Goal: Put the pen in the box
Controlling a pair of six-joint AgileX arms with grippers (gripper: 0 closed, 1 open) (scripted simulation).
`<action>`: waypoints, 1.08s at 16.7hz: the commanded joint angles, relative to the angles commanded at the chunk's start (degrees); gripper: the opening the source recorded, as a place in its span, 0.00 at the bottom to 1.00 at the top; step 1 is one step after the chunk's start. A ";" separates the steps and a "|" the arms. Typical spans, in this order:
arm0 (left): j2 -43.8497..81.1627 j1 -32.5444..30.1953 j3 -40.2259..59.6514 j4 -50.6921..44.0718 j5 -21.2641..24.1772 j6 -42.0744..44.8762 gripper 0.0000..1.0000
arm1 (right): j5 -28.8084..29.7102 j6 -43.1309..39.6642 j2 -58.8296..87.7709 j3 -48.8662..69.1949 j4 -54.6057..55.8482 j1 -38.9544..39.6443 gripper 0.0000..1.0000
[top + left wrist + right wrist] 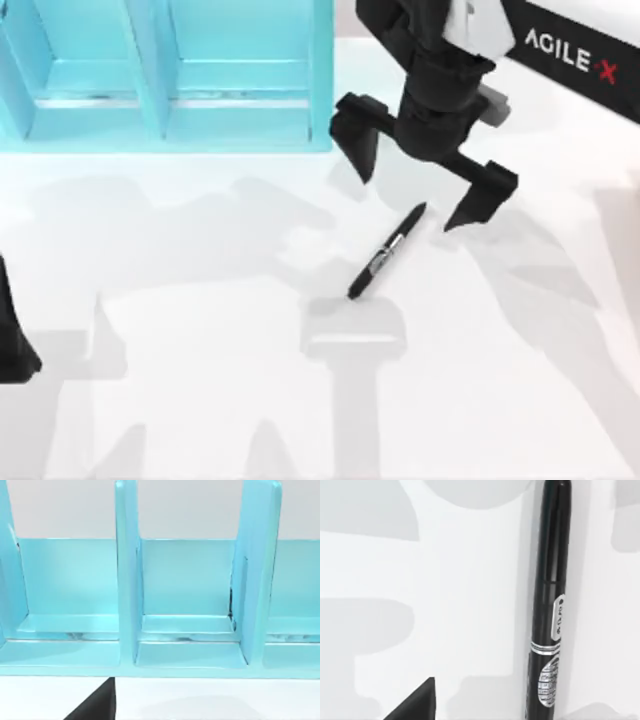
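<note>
One pen point(388, 252) flat on tabletop point(200, 400), one box point(165, 75); right gripper point(418, 188) spread above pen, nothing between.

"AGILE·X" in white on right arm point(570, 50), pen label illegible

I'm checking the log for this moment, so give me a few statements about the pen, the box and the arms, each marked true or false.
1. The pen lies on the table. True.
2. The right pincer is shut on the pen. False: it is open, above the pen's upper end.
3. The pen is inside the box. False: it lies outside, to the box's lower right.
4. The box is blue, with dividers. True.
5. The left arm reaches over the pen. False: it sits at the table's left edge.
</note>
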 joint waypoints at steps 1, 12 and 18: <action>0.00 0.00 0.00 0.00 0.00 0.00 1.00 | 0.00 0.00 0.00 0.00 0.00 0.00 1.00; 0.00 0.00 0.00 0.00 0.00 0.00 1.00 | 0.11 0.45 6.05 -9.71 16.14 0.40 1.00; 0.00 0.00 0.00 0.00 0.00 0.00 1.00 | 0.13 0.54 6.76 -10.77 17.55 0.47 0.92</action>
